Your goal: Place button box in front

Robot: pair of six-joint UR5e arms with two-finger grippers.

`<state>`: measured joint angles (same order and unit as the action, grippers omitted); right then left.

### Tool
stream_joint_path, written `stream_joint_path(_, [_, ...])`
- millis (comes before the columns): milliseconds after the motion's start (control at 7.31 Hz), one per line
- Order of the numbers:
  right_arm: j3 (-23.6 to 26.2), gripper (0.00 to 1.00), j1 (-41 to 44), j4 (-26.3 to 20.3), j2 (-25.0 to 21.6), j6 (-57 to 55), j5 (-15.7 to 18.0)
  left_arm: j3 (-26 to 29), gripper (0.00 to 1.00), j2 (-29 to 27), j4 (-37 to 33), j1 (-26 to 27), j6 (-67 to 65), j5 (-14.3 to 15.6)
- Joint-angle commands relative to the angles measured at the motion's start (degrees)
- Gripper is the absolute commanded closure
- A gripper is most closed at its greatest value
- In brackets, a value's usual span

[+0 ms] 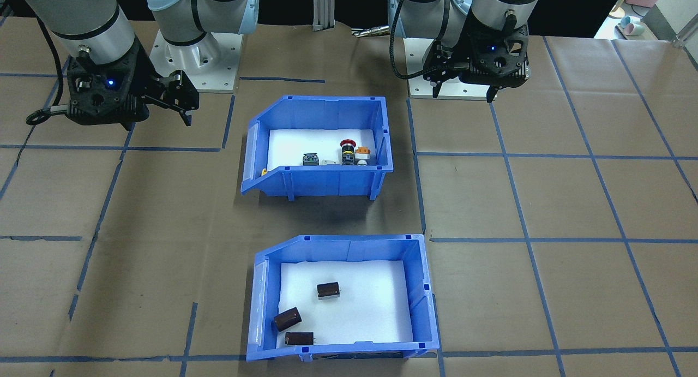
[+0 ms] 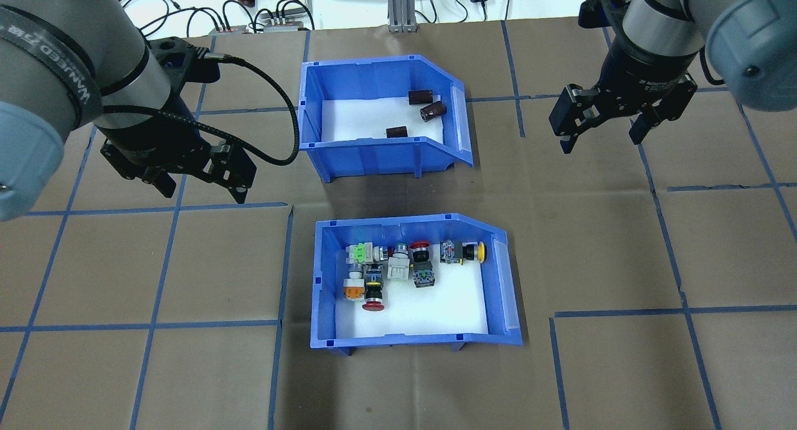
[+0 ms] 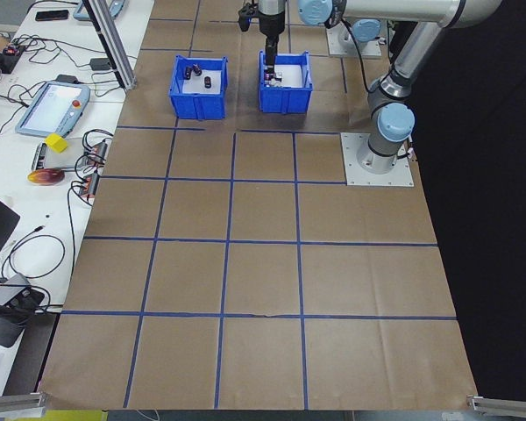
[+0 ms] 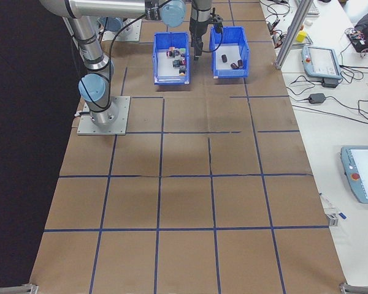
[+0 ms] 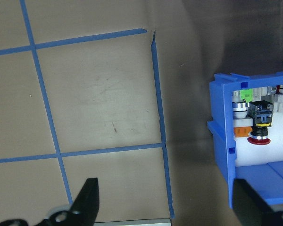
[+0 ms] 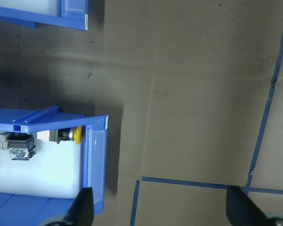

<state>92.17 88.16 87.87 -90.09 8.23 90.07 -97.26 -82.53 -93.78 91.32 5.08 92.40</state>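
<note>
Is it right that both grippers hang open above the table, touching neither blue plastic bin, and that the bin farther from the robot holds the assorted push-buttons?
Not quite. In the overhead view, the blue plastic bin farther from the robot holds dark brown cylinders; the push-buttons lie in the nearer blue bin. The rest holds: left gripper and right gripper hang open, touching neither bin.

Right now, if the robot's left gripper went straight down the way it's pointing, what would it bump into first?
Probably just the brown paper-covered table. The left gripper hangs open and points down beside the button box, not over it, though depth is hard to judge.
</note>
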Motion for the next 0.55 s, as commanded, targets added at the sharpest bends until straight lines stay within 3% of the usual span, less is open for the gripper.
stream_joint_path(0, [0.02, 0.0, 0.08, -0.59, -0.09, -0.67, 0.28, 0.58, 0.01, 0.0, 0.0, -0.09, 0.1, 0.32])
stream_joint_path(410, [-0.68, 0.0, 0.34, -0.25, -0.18, -0.06, -0.06, 1.11, 0.01, 0.18, -0.09, -0.62, -5.66, 0.59])
